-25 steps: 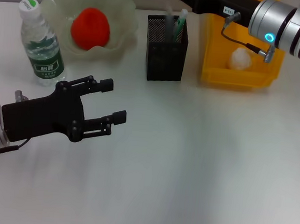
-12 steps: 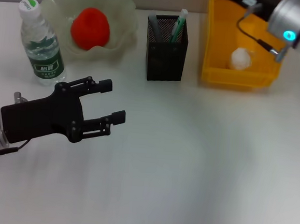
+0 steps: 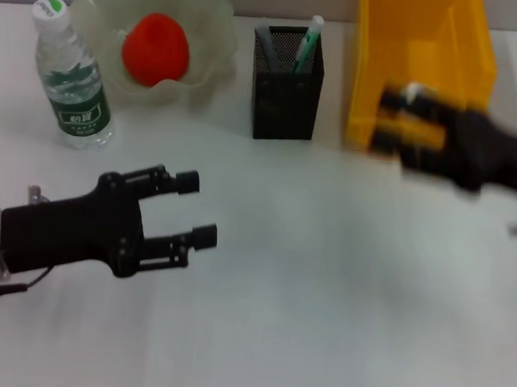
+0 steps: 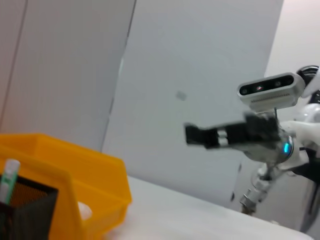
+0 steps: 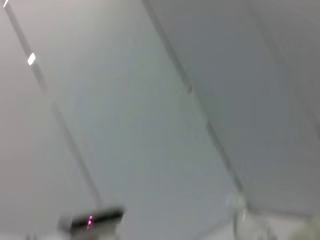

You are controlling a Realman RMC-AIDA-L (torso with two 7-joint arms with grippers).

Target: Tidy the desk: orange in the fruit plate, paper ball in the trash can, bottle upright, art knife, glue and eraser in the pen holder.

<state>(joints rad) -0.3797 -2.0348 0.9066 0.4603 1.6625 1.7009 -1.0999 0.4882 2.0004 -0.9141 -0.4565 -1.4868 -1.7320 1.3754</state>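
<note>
A: Left gripper [image 3: 195,208]?
B: Low over the table [image 3: 322,297], fingers apart, empty.
A: Right gripper [image 3: 391,123]?
B: Blurred before the trash can [image 3: 422,45]; fingers open.
A: Orange [image 3: 155,49]?
B: In the fruit plate [image 3: 209,19]; bottle [image 3: 71,76] upright beside it.

I see a bright yellow rectangular plastic bin [image 3: 427,45], plain on every wall. Beside it stands a square black metal mesh cup [image 3: 286,93], its grid pattern fine and dark, with a green-and-white pen inside. The red-orange roundish fruit [image 3: 155,49] glows against the pale green translucent ruffled glass bowl [image 3: 210,15]. The clear plastic bottle [image 3: 71,76] carries a green label and white cap. The bench [image 3: 322,297] is white.
</note>
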